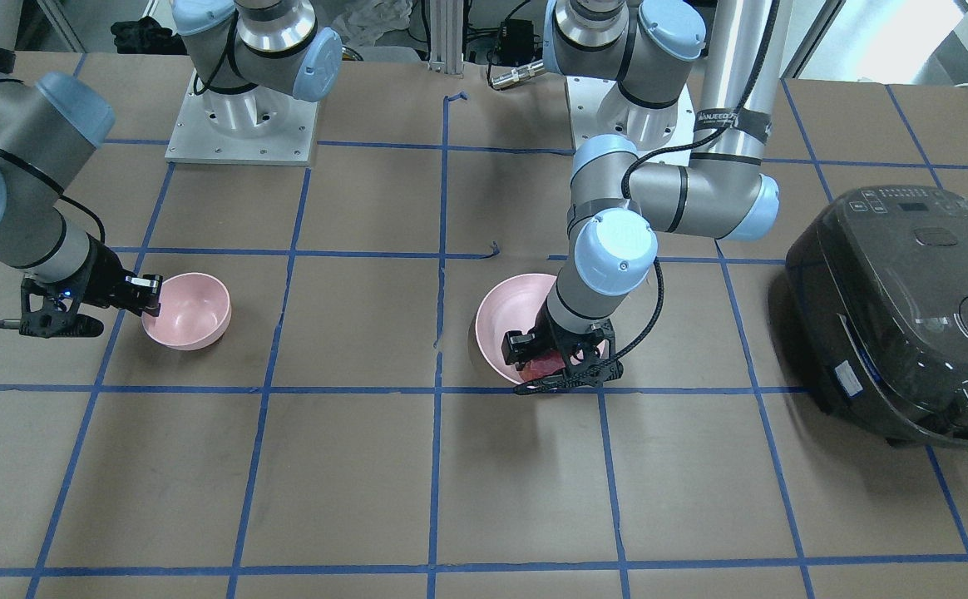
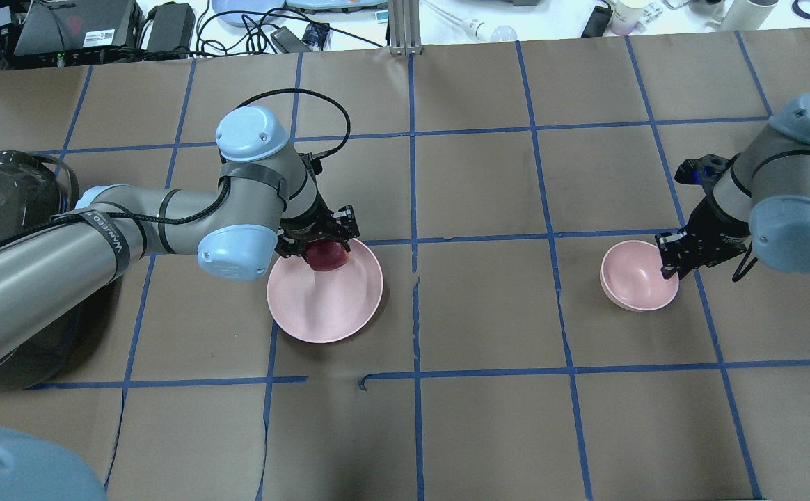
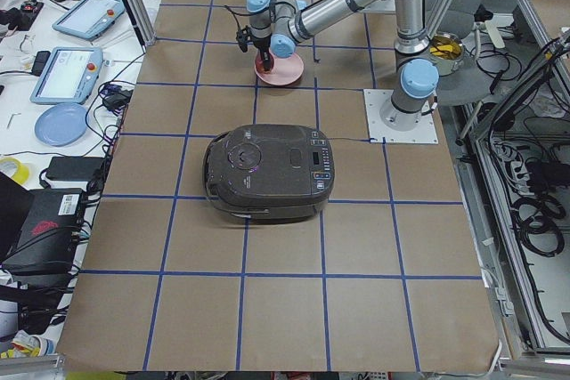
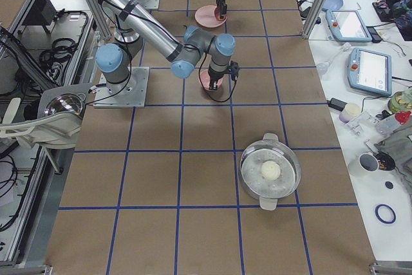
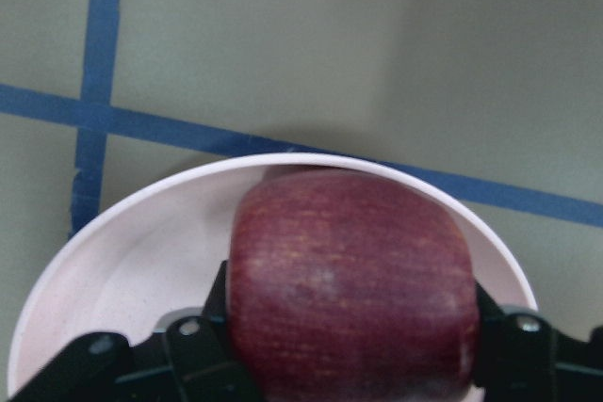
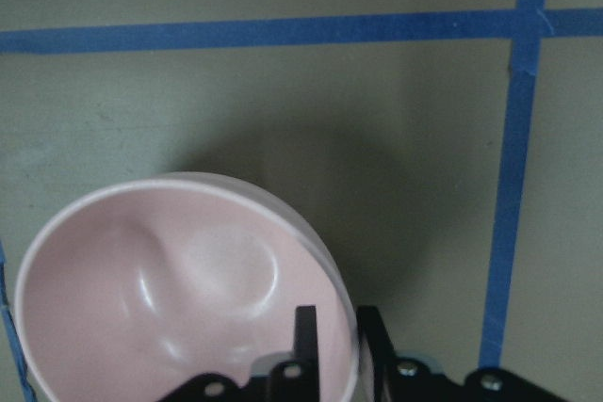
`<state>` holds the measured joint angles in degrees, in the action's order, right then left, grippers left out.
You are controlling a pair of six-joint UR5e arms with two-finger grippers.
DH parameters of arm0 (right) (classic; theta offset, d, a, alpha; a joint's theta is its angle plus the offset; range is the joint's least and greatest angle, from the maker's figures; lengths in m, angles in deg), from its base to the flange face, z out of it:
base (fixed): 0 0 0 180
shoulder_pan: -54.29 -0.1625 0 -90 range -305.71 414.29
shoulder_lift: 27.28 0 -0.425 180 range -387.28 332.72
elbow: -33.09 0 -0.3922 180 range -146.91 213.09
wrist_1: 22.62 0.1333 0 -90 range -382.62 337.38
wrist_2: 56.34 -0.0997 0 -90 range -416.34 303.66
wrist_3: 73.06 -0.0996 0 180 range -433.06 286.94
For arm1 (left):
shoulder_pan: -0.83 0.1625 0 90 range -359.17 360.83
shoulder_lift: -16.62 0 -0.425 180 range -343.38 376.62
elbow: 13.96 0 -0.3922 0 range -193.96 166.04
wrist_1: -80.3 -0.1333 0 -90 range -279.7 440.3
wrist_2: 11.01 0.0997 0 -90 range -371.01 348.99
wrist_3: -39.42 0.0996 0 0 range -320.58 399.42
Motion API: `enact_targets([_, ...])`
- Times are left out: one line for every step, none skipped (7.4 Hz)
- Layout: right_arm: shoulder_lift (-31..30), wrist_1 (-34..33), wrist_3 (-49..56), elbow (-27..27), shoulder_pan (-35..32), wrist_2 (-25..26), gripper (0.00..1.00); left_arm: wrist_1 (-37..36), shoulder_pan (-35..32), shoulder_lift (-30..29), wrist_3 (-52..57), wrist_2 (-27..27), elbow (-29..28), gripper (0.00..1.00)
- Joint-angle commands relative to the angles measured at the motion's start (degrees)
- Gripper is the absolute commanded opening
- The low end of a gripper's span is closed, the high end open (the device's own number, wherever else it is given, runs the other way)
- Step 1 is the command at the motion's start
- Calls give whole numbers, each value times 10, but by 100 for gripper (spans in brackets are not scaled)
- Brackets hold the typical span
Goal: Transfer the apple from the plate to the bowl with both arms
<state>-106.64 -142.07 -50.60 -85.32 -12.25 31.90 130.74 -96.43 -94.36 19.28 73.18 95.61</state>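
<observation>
The dark red apple (image 2: 326,256) is at the far edge of the wide pink plate (image 2: 328,306), and I cannot tell whether it rests on it. My left gripper (image 2: 321,243) is shut on the apple. The left wrist view shows the apple (image 5: 349,270) between both fingers above the plate (image 5: 141,242). The small deep pink bowl (image 2: 634,278) stands on the right side of the table and looks slightly tilted. My right gripper (image 2: 669,261) is closing on its rim. In the right wrist view, one finger is inside and one outside the bowl (image 6: 141,280).
A large black rice cooker (image 2: 1,202) stands by the left arm's side of the table, also seen in the front view (image 1: 908,316). A metal pot (image 4: 270,172) with a clear lid and a white knob sits at the table's right end. Blue tape lines grid the brown table.
</observation>
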Motion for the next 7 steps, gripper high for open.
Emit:
enact_targets([1,-1,0,0,0,1,10,5,-1,20,13,4,-1,8])
enact_targets([1,-1,0,0,0,0,0,6,-7,33,13,4,-8,0])
enact_targets([0,-1,-2,3,0,2,0,8,-15,48,14,9,-16,0])
enact_targets([-4,5,-9,13,0,-3,0,33,-27,60,27,10,-32,0])
enact_targets([-5,10,-26,31,-11,-12,0,87,-42,71,31,19,-67,0])
enact_targets([-6,22,-33,47,-33,-71,0,158,-57,82,50,19,-120,0])
enact_targets([-4,25,-61,47,-68,-81,0,202,-64,77,53,12,-164,0])
